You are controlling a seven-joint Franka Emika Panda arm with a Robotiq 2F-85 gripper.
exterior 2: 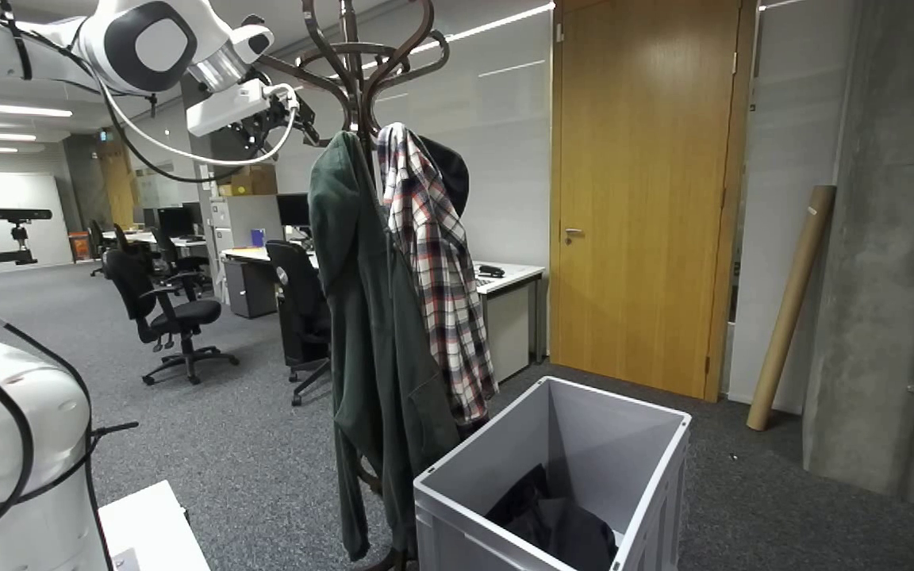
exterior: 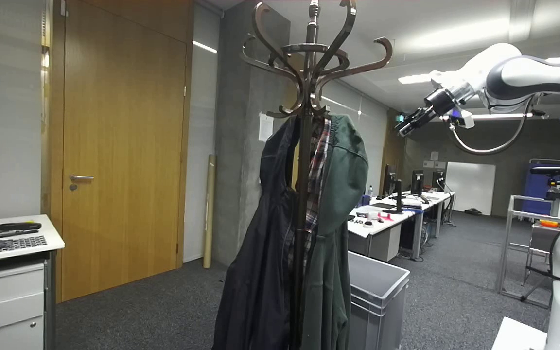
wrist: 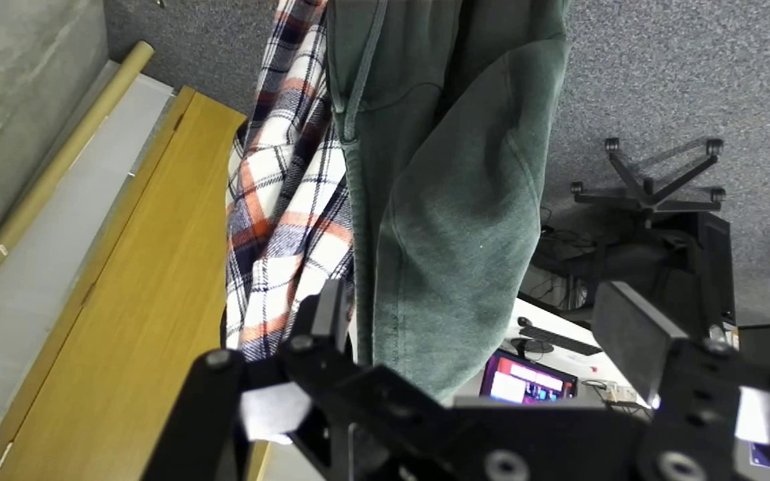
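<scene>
A dark wooden coat rack [exterior: 307, 48] carries a green hooded garment [exterior 2: 370, 317], a plaid shirt [exterior 2: 445, 293] and a dark jacket [exterior: 260, 272]. My gripper [exterior: 402, 129] is level with the rack's lower hooks, with a visible gap to the clothes in an exterior view. In the wrist view the gripper [wrist: 480, 321] has its fingers spread wide and grips nothing. The green garment's upper part lies beyond the jaws, between the fingers as seen from there, and the plaid shirt is behind the left finger [wrist: 330, 310]. Clothes hide much of the rack's pole.
A grey bin [exterior 2: 608, 420] with dark cloth [exterior 2: 560, 527] inside stands at the rack's foot. Farther off are a wooden door [exterior 2: 639, 198], a leaning cardboard tube [exterior 2: 792, 309], a white desk [exterior: 17, 228] and an office chair [exterior 2: 179, 313].
</scene>
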